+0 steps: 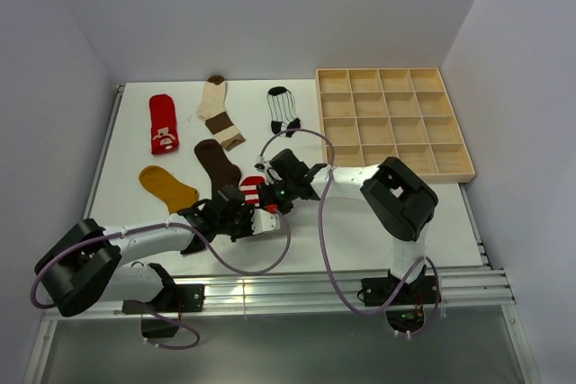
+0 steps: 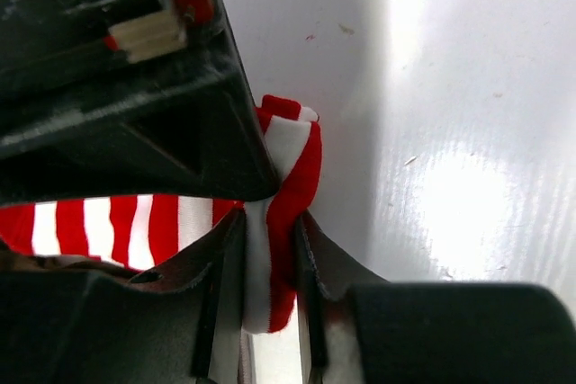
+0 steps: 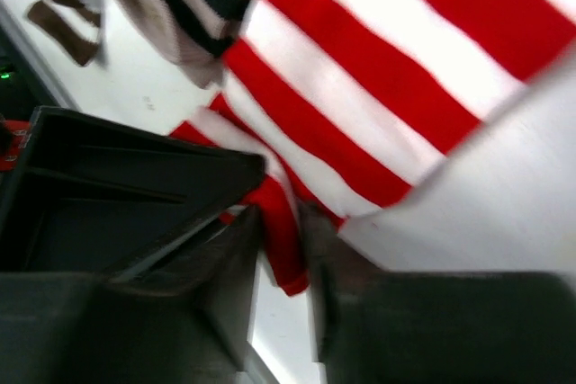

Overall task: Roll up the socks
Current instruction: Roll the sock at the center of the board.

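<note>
Red-striped sock [image 1: 253, 192], brown sock [image 1: 219, 165] beside it

Standing here, I can't read anything: no word, label, brand mark or number shows on anything in any of the three views. The white pattern on the red sock [image 1: 163, 124] is too small to tell whether it holds letters.
</note>
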